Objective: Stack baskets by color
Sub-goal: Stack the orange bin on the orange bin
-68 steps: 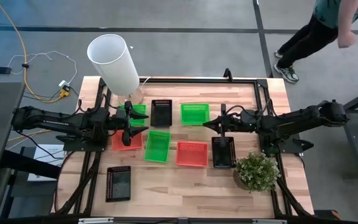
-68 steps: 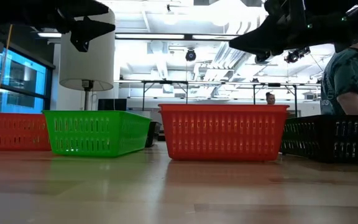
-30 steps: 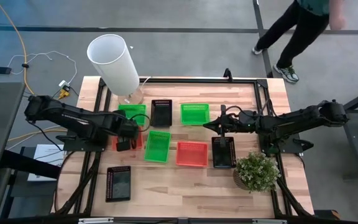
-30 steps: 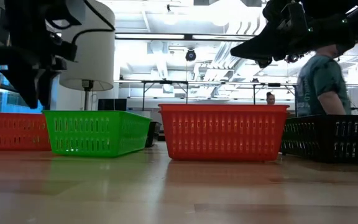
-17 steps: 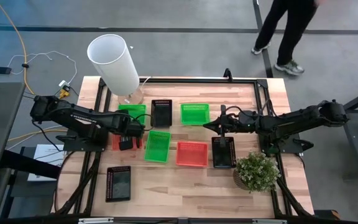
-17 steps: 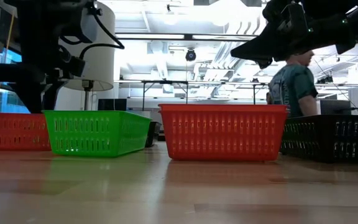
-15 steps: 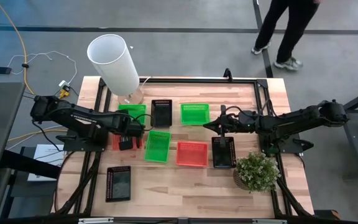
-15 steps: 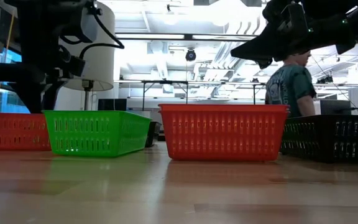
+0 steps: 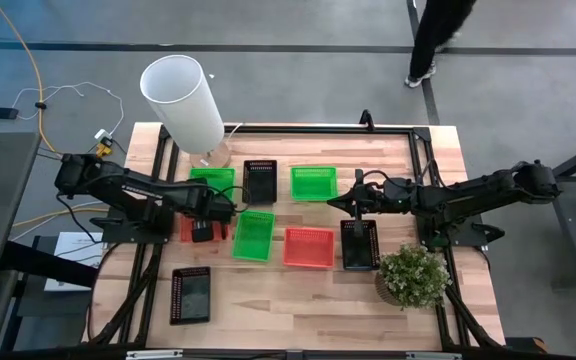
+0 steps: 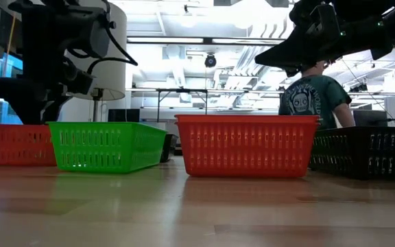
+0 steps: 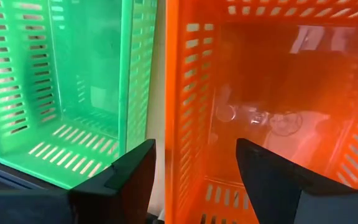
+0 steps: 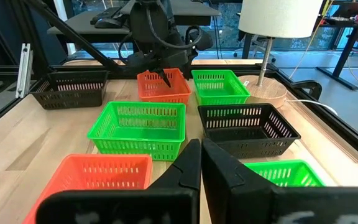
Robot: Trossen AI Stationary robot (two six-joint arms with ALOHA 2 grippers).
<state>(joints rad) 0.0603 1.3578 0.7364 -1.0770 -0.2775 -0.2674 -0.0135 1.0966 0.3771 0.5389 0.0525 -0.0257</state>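
Several baskets lie open side up on the table: green ones point(image 9: 213, 180) point(image 9: 313, 182) point(image 9: 253, 235), black ones point(image 9: 259, 180) point(image 9: 359, 243) point(image 9: 190, 294), and red ones point(image 9: 308, 247) point(image 9: 186, 232). My left gripper point(image 11: 194, 149) is open and points down over the left red basket point(image 11: 278, 93). One finger point(image 11: 132, 177) stands outside its wall point(image 11: 179, 124), beside the far-left green basket point(image 11: 73, 81). The other finger point(image 11: 272, 180) stands inside. Whether either touches the wall, I cannot tell. My right gripper point(image 12: 201, 162) is shut and holds nothing. It hovers above the table's middle point(image 9: 343, 200).
A tall white lamp point(image 9: 183, 100) stands at the far left corner. A potted plant point(image 9: 411, 275) sits near the right front. A person point(image 9: 438, 30) walks beyond the table's far edge. Bare wood lies along the near edge point(image 9: 298, 310).
My left gripper has sunk toward the left red basket, tipping more steeply down, and stays open. The baskets have kept their places. The person beyond the far edge has walked on.
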